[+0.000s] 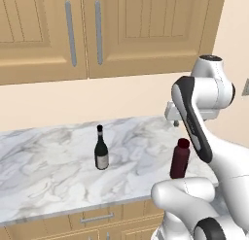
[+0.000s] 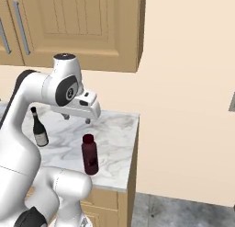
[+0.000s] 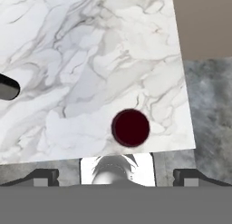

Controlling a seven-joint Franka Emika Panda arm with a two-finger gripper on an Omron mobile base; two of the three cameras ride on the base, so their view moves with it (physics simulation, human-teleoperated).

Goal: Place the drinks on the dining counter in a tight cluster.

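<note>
The tool [image 2: 77, 118] is hanging above the marble table [image 1: 53, 151], fingers pointing down and standing wide apart, gripping nothing. The maroon bottle [image 1: 179, 158] is standing upright near the table's front right corner, below and in front of the tool, partly behind the arm in the left base view. In the hand view it is appearing from above as a dark round cap [image 3: 130, 127] close to the table's edge, between the two fingertips [image 3: 43, 177] low in that view. The wine bottle [image 1: 101, 149] is standing upright farther left on the table, well apart from the maroon one. Tan cabinets [image 1: 97, 30] are hanging above on the wall.
</note>
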